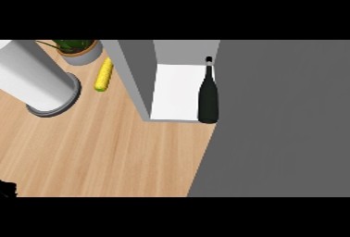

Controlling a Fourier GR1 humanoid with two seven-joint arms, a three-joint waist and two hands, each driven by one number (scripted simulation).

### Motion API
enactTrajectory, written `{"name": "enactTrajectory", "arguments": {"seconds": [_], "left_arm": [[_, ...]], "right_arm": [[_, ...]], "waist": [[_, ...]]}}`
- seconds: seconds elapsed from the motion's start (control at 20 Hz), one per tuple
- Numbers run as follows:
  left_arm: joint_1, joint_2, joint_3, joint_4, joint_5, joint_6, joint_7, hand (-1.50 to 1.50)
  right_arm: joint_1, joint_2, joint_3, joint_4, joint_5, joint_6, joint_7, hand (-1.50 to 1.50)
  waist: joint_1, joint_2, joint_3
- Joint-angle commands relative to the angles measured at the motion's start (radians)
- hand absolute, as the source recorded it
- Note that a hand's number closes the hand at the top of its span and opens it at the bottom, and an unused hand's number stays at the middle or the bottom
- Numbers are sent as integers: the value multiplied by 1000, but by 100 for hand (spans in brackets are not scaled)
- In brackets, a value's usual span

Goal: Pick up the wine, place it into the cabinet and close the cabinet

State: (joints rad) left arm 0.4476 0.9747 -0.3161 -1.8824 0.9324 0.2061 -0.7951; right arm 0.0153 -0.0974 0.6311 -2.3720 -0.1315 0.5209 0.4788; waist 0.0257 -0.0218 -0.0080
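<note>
- You look steeply down at a light wooden bench (103, 148).
- The wine (209, 99), a dark bottle, stands upright inside the open cabinet (133, 69), at the right front of its white floor, close to the front edge.
- A large grey panel (280, 120) fills the right side of the view, and the bottle sits just beside its left edge. It looks like the cabinet's door, though you cannot tell for sure.
- Left of the cabinet's grey wall lies a yellow corn cob (103, 75).
- Behind it stands a potted plant (78, 48) in a grey pot.
- A tall white cylinder (34, 76) stands at far left.
- A small black shape shows at the lower left corner, perhaps your left hand (5, 189); you cannot tell whether it is released or clenched.
- Your right hand is out of view.
</note>
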Motion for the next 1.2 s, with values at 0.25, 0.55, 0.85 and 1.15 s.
{"name": "enactTrajectory", "arguments": {"seconds": [0.25, 0.55, 0.85, 1.15], "left_arm": [[28, 18, 16, 6, 12, -68, -10, 150], [25, 45, 44, 12, 30, -115, -5, 150], [12, 56, 56, 21, 30, -134, -3, 150], [11, 47, 45, 30, 27, -150, -5, 150]], "right_arm": [[-93, 91, 204, 118, 73, -173, 1, 150], [-110, 90, 167, 144, 39, -186, -21, 150], [-122, 90, 100, 174, -17, -214, -39, 150], [-156, 89, 38, 170, -7, -209, -63, 150]], "waist": [[34, 8, -3], [55, 13, -5], [73, 31, -7], [88, 34, -9]]}}
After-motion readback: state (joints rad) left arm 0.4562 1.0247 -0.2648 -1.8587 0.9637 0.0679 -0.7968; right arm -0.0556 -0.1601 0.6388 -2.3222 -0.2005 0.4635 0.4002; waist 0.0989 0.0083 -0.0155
